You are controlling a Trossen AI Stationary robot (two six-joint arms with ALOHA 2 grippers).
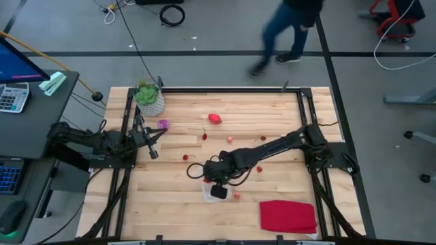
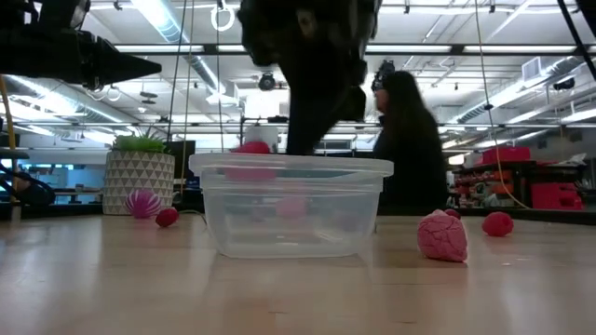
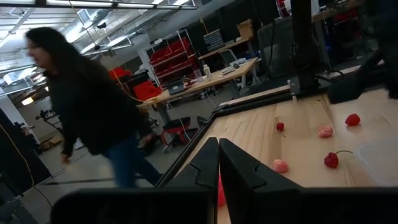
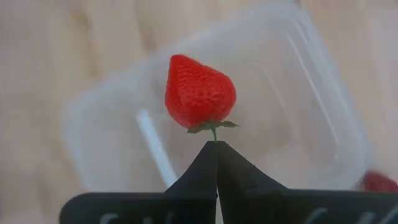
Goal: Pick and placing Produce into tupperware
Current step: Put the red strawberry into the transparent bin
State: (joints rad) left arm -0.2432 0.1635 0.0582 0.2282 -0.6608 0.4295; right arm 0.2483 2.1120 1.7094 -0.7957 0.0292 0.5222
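With the right claw (image 4: 216,144) pinching the strawberry (image 4: 199,92) by its stem over the tupperware (image 4: 311,81) – left claw (image 3: 218,163) closed, idle – we should centre before releasing

Bright overhead strip lights (image 2: 163,19); walking person (image 3: 87,112) blurred; bkgd soft.
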